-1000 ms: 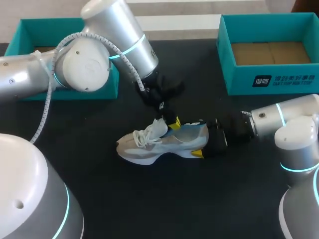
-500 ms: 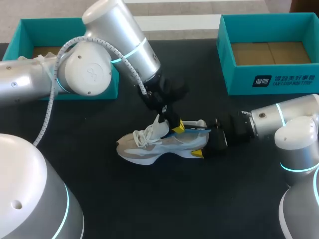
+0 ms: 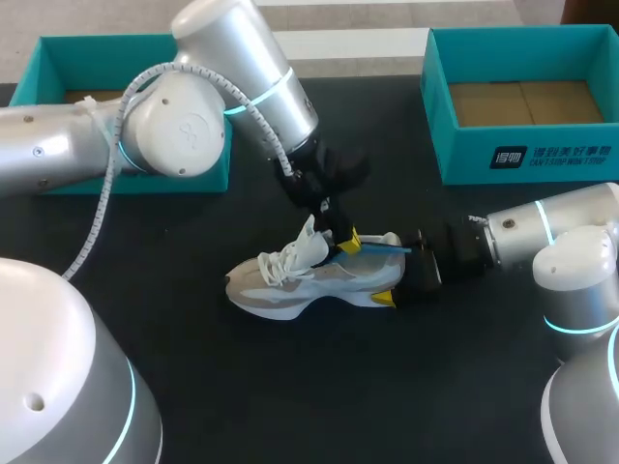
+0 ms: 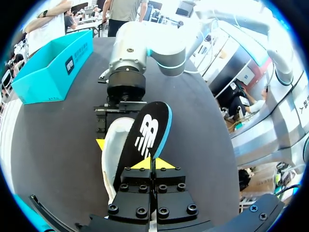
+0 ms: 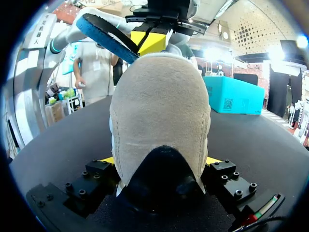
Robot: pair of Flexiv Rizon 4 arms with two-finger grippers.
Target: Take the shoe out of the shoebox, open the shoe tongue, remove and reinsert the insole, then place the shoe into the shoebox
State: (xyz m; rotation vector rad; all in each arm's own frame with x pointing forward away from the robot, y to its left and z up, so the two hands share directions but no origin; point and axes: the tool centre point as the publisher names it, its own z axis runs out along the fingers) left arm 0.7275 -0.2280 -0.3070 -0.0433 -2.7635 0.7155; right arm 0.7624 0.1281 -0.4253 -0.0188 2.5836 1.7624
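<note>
A white and grey shoe [image 3: 290, 285] stands on its sole on the black table, toe to the left. My left gripper [image 3: 343, 242] is over the shoe's opening, shut on the edge of a black insole with a blue underside [image 3: 375, 248], whose heel end sticks out over the shoe's heel. In the left wrist view the insole [image 4: 147, 135] rises from the shoe [image 4: 112, 147] ahead of my gripper [image 4: 152, 163]. My right gripper [image 3: 392, 271] holds the heel from both sides; in its wrist view the beige heel [image 5: 159, 106] fills the space between its fingers [image 5: 160, 160].
A teal shoebox [image 3: 522, 159] with a brown cardboard floor stands at the back right. A second teal box [image 3: 58, 48] sits at the back left, partly behind my left arm. Bare black table lies in front of the shoe.
My left gripper has drawn to the right, pulling the insole's heel end out of the shoe. The right gripper and the shoe have stayed in place.
</note>
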